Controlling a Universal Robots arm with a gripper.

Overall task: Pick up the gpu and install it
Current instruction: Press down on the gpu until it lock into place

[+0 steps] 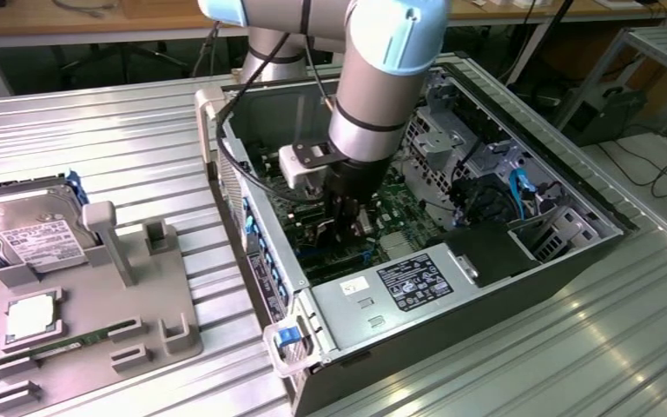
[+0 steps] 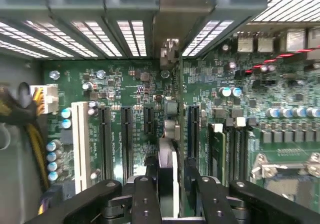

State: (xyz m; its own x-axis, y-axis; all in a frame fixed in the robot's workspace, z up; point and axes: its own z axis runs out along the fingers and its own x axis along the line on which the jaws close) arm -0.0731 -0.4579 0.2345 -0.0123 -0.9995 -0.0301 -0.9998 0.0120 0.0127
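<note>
In the wrist view the gpu [image 2: 171, 129] is seen edge-on, standing upright in a motherboard slot, its metal bracket [image 2: 170, 49] against the case's rear wall. My gripper [image 2: 172, 176] straddles the card's near end. Its black fingers [image 2: 145, 194] stand on either side, with a narrow dark gap showing beside the card, so the jaws look slightly open. From the exterior view, my gripper [image 1: 346, 230] reaches straight down into the open computer case [image 1: 253, 234], low over the green motherboard [image 1: 398, 208]. The card itself is mostly hidden there behind the fingers.
Empty black slots [image 2: 105, 139] and a white slot [image 2: 80, 144] lie beside the card, with RAM sticks [image 2: 217, 149] on the other side. Yellow cables [image 2: 35, 134] run along the case wall. Outside, a grey holder [image 1: 90, 321] carries a hard drive [image 1: 32, 234] and a RAM stick [image 1: 73, 343].
</note>
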